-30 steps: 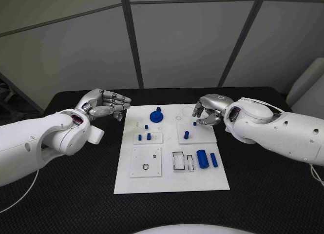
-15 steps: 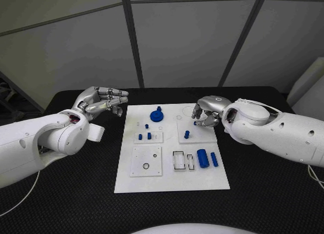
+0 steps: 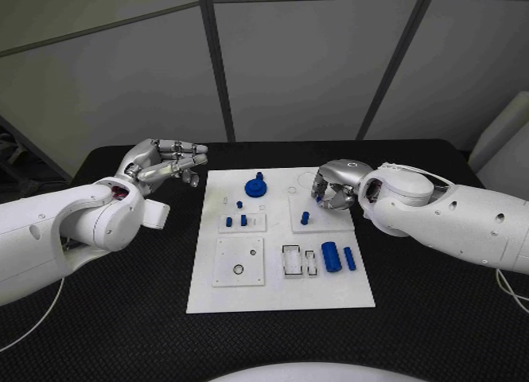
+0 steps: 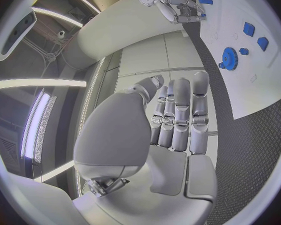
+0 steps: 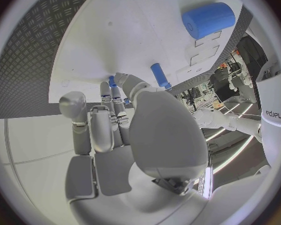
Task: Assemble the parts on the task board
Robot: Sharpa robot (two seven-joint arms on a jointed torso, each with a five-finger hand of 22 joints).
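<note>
The left hand point(image 3: 163, 165) is being held released beside the white rectangular task board point(image 3: 282, 294); the right hand's point(image 3: 336, 186) fingers are being kept partly open, grasping nothing visible

My left hand point(image 3: 161, 163): silvery metal-look fingers, satin sheen, smooth. My right hand point(image 3: 336, 185): same silver finish, soft highlights. My arms point(image 3: 58, 231): white plastic-look shells, smooth, semi-gloss. Task board point(image 3: 282, 294): white, smooth, matt, plastic-like. Parts, e.g. large cylinder point(image 3: 331, 259) and round gear-like piece point(image 3: 256, 189): blue plastic look, smooth, slight sheen. Table point(image 3: 103, 318): black, rough textured covering, matt.
</note>
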